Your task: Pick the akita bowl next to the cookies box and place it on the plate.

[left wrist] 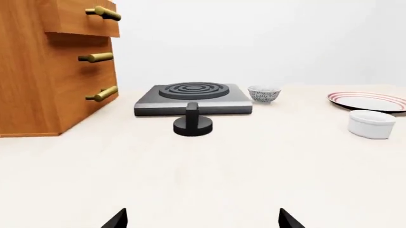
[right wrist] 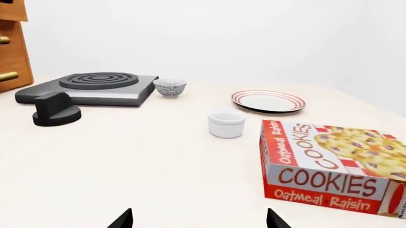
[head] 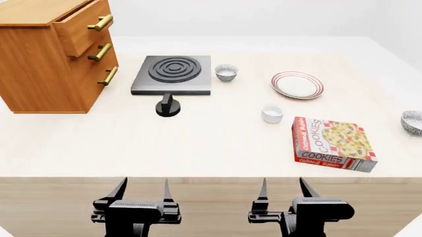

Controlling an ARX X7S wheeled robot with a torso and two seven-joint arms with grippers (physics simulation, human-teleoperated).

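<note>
Both claws hang well short of the akita bowl (head: 412, 122).

A white-topped table (head: 197, 143) is spreading beneath plain white walls (head: 264, 17); a wooden drawer cabinet (head: 46, 59) with brass handles is standing at ten o'clock, top drawer ajar.

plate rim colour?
Red concentric rings on the white plate; clearest in the right wrist view.

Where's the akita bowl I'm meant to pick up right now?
In the head view the akita bowl sits at the table's far right edge, just right of the cookies box, partly cut off by the frame.
</note>
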